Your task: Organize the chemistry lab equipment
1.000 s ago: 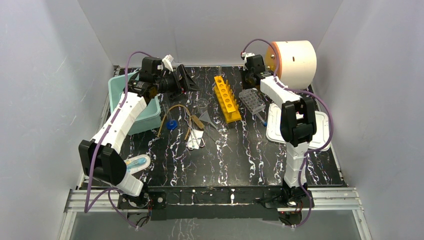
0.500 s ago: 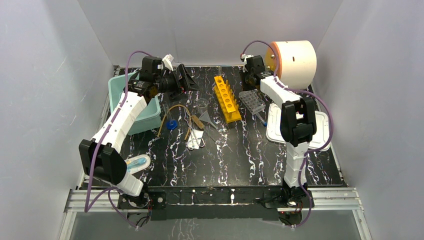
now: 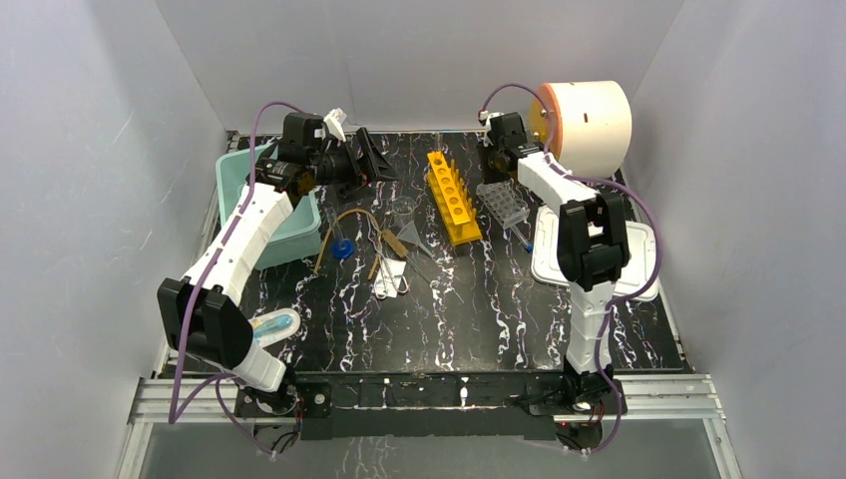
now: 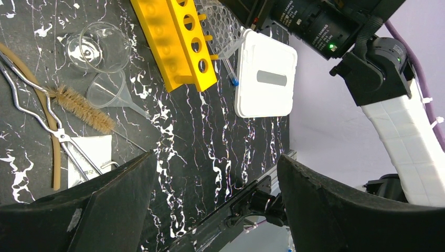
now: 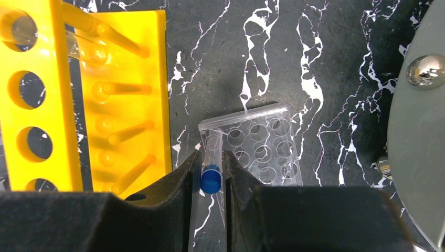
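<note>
Right gripper (image 5: 212, 164) pinches a clear, blue-capped tube (image 5: 211, 181) over a corner of the clear rack (image 5: 268, 144), beside the yellow rack (image 5: 36, 94). Left gripper (image 4: 215, 157) gapes wide above the marbled table (image 4: 202, 137).

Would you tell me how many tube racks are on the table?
2: the yellow rack at the back centre, and the clear rack just right of it. None looks hidden.

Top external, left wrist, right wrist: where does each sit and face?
Top external: above and behind, looking down on the table; left arm and right arm show.
Left wrist: faces across the table; open left hand fingers show.
Right wrist: looks straight down; right hand holds a blue-capped tube.
All share the yellow rack.
</note>
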### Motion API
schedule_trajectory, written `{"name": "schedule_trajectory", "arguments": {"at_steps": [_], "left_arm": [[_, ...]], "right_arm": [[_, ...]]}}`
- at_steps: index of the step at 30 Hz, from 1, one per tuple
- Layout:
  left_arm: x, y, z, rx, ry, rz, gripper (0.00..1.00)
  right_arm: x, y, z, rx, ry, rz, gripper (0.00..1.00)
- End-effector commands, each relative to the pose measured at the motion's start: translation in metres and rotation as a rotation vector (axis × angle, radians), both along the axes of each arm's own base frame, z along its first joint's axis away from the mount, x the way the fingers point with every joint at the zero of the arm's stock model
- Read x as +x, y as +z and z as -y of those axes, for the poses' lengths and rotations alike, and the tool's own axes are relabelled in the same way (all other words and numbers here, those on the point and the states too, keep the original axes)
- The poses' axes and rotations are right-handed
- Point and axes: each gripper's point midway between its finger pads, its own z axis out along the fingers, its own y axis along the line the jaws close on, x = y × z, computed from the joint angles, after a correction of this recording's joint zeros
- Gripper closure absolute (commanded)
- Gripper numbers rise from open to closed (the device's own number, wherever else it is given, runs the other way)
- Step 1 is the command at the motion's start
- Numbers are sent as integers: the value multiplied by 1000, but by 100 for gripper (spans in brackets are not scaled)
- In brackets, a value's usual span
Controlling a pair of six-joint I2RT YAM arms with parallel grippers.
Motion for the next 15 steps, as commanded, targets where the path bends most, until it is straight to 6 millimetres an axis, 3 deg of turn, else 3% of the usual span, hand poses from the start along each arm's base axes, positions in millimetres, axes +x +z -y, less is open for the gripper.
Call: {"name": "schedule_trajectory", "arguments": {"at_steps": [1,10,15], "left_arm": [[-3,15,1,-8,-10,30,16],[-4,16,-1,-1,-6,33,16],[-4,17,-1,-1,-5,33,16]], "right_arm": [[19,8,-7,-6,6,60,71],[22,10,-7,-9,-18,60,70],[20,22,-6,3,-35,67,60]]}}
